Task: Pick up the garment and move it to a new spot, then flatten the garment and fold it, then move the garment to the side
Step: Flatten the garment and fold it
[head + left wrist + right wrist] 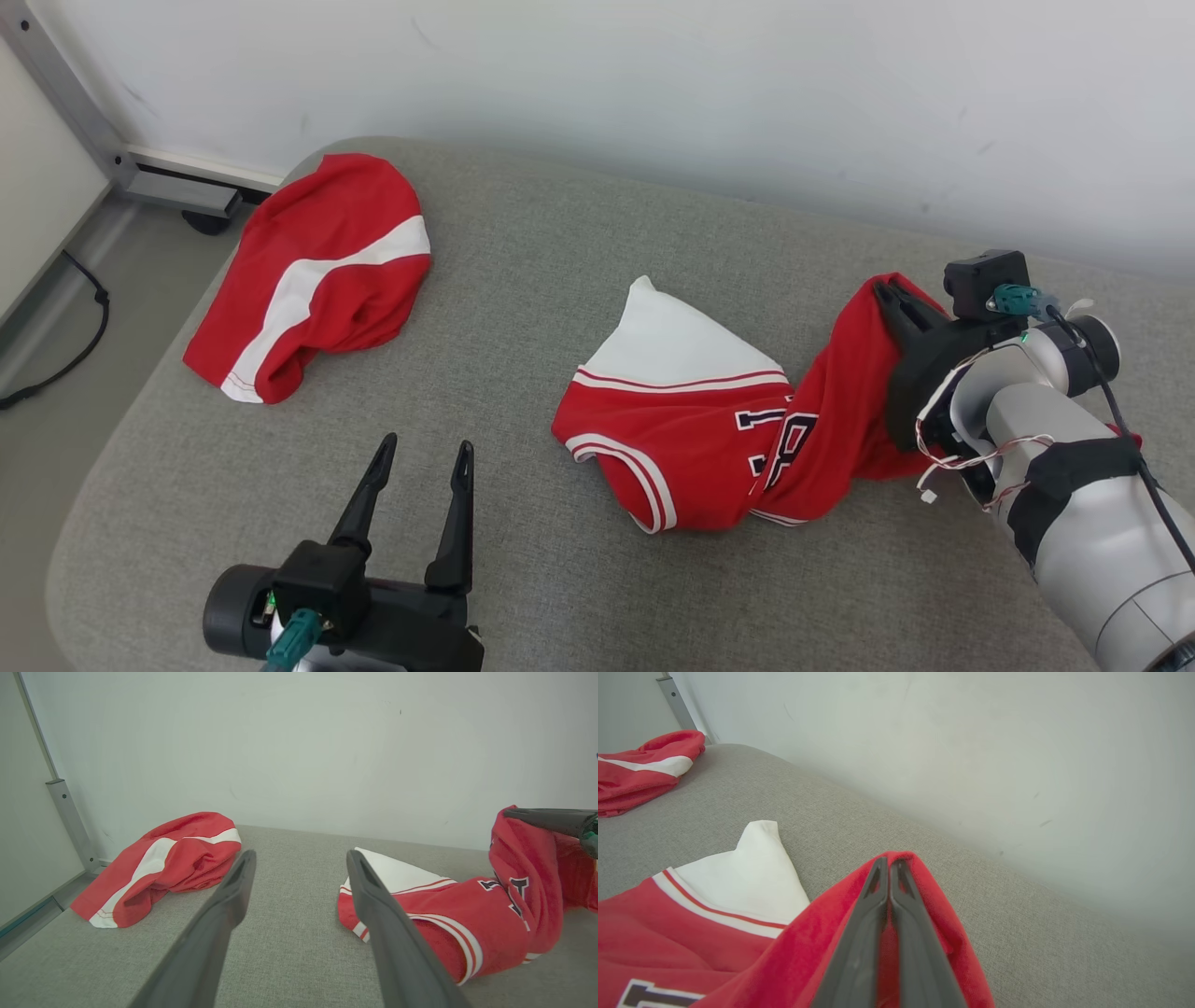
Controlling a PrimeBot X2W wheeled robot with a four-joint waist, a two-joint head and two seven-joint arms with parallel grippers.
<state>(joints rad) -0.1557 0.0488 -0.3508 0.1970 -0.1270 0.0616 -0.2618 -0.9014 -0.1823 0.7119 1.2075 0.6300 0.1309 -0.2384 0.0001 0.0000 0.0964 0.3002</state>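
Note:
A crumpled red jersey (pixel 709 439) with white trim, a white panel and dark lettering lies right of centre on the grey cushion. My right gripper (pixel 885 294) is shut on its right edge and holds that fold of red cloth (pixel 924 891) lifted off the surface. The rest of the jersey (pixel 448 905) trails down to the cushion. My left gripper (pixel 425 448) stands open near the front edge, left of the jersey, with nothing between its fingers (pixel 233 891).
A second red garment with a white stripe (pixel 317 271) lies bunched at the far left corner of the grey cushion (pixel 560 243). A white wall runs behind. A metal frame leg and a black cable (pixel 84 317) are on the floor at left.

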